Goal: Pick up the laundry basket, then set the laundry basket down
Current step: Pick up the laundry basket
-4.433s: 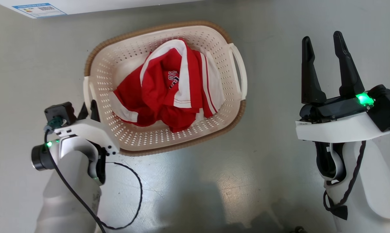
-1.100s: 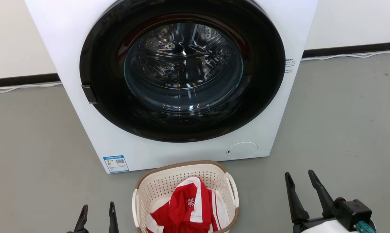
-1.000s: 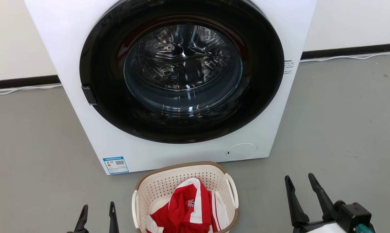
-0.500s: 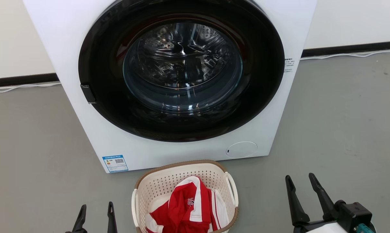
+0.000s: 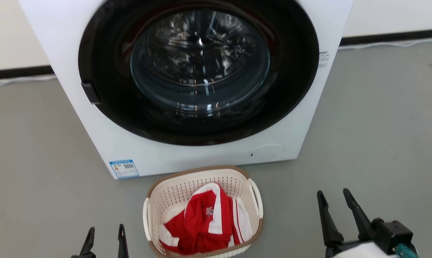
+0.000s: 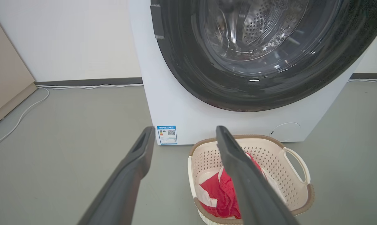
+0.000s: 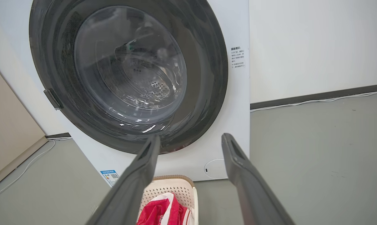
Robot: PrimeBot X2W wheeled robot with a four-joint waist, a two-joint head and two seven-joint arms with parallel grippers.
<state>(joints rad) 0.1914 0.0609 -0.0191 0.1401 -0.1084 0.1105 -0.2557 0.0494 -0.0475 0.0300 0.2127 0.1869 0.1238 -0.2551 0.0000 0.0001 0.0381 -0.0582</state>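
Observation:
The cream perforated laundry basket with a brown rim stands on the grey floor just before the washing machine, red and white clothing lying inside it. Its white loop handles sit on the left and right sides. My left gripper is open at the bottom left, apart from the basket's left handle. My right gripper is open at the lower right, well clear of the right handle. The basket lies low and right of the fingers in the left wrist view, and the basket lies low between them in the right wrist view.
A large white washing machine with a dark round glass door stands right behind the basket. A white cable runs along the dark skirting at the wall. A beige panel stands at the far left.
The head camera has tipped down a little, so the washing machine and basket sit differently in the picture. Both grippers stay open and apart from the basket, which rests on the floor.

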